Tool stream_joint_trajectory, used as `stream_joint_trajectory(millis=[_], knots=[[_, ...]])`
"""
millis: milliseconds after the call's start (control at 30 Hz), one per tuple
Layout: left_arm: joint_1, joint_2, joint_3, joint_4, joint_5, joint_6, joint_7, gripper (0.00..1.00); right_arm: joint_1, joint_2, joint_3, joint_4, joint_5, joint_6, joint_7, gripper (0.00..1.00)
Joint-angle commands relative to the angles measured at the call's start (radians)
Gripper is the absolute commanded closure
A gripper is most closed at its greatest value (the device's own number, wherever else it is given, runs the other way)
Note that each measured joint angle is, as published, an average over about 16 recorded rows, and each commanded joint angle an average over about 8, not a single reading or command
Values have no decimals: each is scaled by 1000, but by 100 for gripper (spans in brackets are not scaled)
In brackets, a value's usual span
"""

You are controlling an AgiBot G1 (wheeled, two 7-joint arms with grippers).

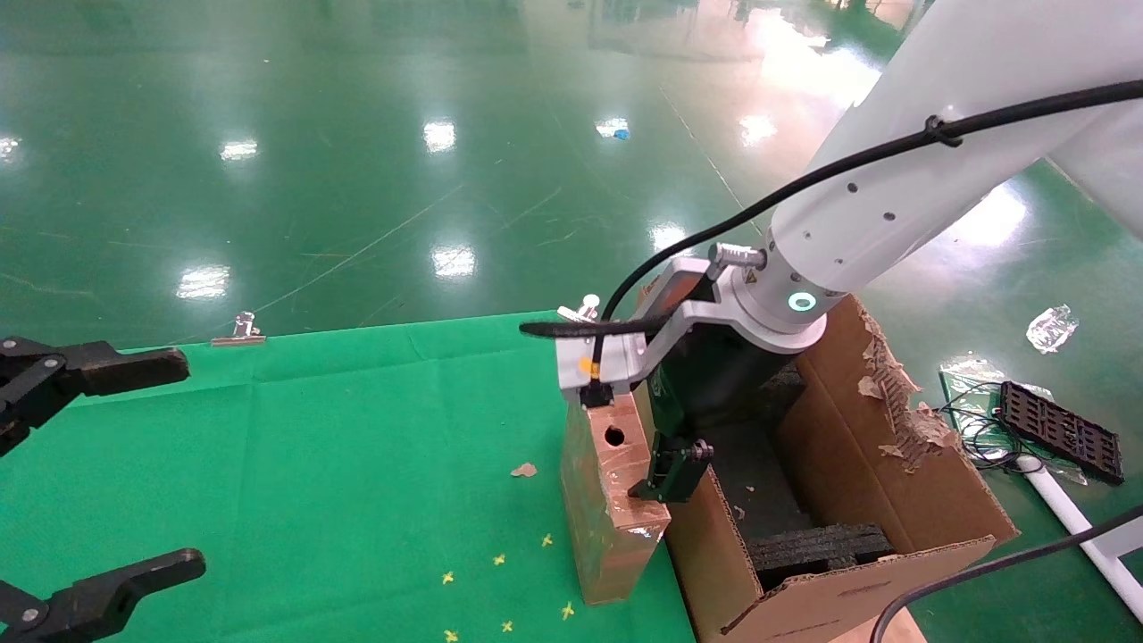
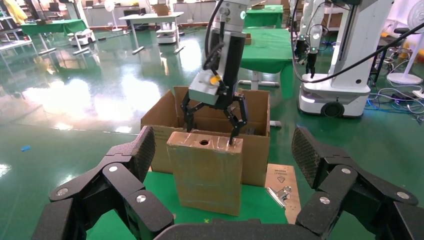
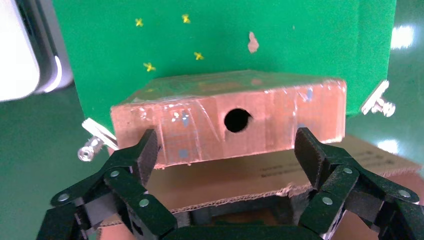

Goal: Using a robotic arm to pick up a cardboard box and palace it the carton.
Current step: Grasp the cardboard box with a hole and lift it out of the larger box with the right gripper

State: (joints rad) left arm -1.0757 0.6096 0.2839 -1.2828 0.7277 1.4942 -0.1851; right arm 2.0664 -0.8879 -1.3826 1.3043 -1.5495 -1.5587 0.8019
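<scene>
The small cardboard box (image 1: pixel 614 509) stands upright on the green cloth against the outer wall of the carton (image 1: pixel 929 500). Its taped top face, with a round hole (image 3: pixel 237 120), points up. The white robotic arm (image 1: pixel 902 179) reaches down from the right. My right gripper (image 1: pixel 645 451) hangs open just above the box's top edge and the carton wall, with its fingertips (image 2: pixel 233 135) close to the top face. It grips nothing. Black foam (image 1: pixel 817 545) lines the inside of the carton. My left gripper (image 1: pixel 98 464) waits open at the far left, facing the box (image 2: pixel 206 172).
A binder clip (image 1: pixel 239 329) lies at the cloth's far edge and another (image 2: pixel 277 192) beside the carton. A paper scrap (image 1: pixel 524 470) and yellow marks dot the cloth. A black tray (image 1: pixel 1061 431) and cables lie on the floor to the right.
</scene>
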Motion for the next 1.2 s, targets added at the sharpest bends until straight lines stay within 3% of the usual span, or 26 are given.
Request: stream_joint_trajectory(millis=[33,167,433,667,900,967,1067,1133,1200], knots=[[0,0,0,0,0,0,0,0,9,0,-11,4,-2,1,25,0],[0,0,0,0,0,0,0,0,38,-20,-18,-97,38,-8,130,0],[0,0,1,0,-1,0,1,0,66,-105,-47,-411,149,-25,301,0],[0,-1,1,0,-1,-1,1,0,65,-184,-153,-613,221,-34,374,0],[0,-1,2,0,-1,-1,1,0,44,-229,-249,-708,296,-35,391,0],[0,-1,2,0,-1,-1,1,0,39,-239,-274,-723,313,-34,391,11],[-1,-1,2,0,-2,-1,1,4,32,-252,-311,-742,334,-32,391,43],[-1,-1,2,0,-2,-1,1,22,28,-261,-333,-753,346,-31,390,68],[-1,-1,3,0,-2,-1,1,46,26,-269,-352,-762,357,-30,387,89]])
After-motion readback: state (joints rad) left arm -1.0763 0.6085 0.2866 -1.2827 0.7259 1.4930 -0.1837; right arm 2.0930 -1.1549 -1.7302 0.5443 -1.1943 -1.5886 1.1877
